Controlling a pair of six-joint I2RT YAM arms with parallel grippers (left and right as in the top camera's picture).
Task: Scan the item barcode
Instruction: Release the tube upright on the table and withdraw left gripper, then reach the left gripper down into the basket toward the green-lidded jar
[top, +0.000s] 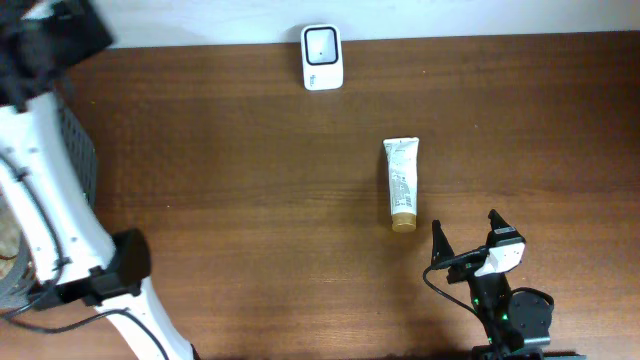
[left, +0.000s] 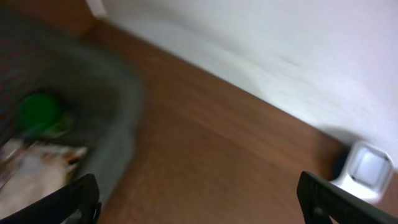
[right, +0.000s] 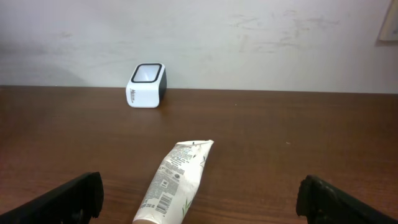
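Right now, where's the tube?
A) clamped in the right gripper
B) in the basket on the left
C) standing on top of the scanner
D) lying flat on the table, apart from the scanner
D: the tube lies flat on the table, well short of the scanner at the far edge, and the right gripper is open and not touching it.

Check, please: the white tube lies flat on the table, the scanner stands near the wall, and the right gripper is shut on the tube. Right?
Wrong in one point: the right gripper is open and empty, apart from the white tube. The rest holds: tube flat on the table, scanner near the wall. See the overhead view.
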